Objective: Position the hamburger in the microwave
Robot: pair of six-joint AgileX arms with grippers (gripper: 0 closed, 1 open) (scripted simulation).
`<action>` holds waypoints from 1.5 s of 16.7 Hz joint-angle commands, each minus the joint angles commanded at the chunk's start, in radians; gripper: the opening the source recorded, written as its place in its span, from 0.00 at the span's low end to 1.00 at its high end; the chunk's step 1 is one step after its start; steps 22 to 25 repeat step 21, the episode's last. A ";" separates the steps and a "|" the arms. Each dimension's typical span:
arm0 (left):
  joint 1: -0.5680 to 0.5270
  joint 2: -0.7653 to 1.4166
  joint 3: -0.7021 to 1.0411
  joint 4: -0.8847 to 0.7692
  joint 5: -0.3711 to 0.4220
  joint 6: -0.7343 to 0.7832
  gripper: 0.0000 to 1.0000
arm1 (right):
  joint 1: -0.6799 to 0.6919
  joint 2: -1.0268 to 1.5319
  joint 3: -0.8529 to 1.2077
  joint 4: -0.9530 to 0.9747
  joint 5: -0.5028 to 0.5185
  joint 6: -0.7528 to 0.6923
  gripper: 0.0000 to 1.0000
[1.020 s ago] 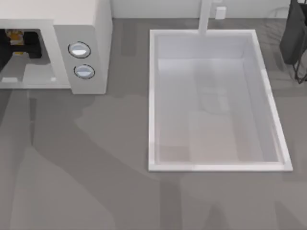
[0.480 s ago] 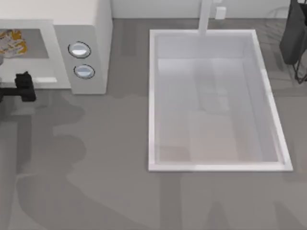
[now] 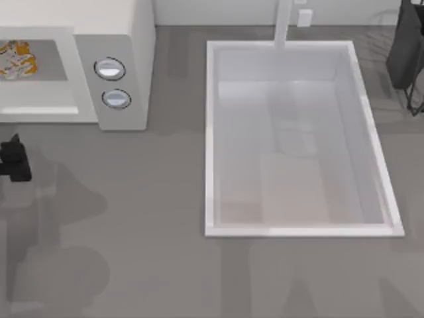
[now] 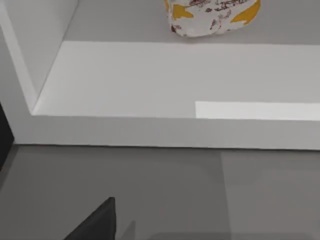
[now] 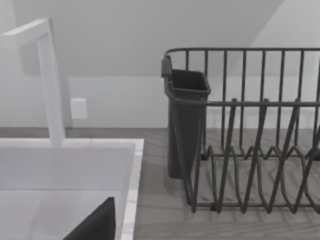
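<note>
Inside the microwave (image 3: 112, 40), at the top view's far left, the hamburger (image 3: 14, 57) sits on the chamber floor, well back from the front lip; the left wrist view shows it (image 4: 212, 17) resting there alone. Left gripper (image 3: 14, 159) hangs over the table in front of the appliance, holding nothing; whether its fingers are spread I cannot tell. Right arm is parked by the dish rack (image 5: 250, 130) beyond the sink (image 3: 212, 132)

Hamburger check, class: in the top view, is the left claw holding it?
No. The hamburger lies inside the microwave, while the left claw sits apart on the table.
</note>
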 joint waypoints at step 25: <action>-0.004 -0.457 0.148 -0.611 -0.007 -0.003 1.00 | 0.000 0.000 0.000 0.000 0.000 0.000 1.00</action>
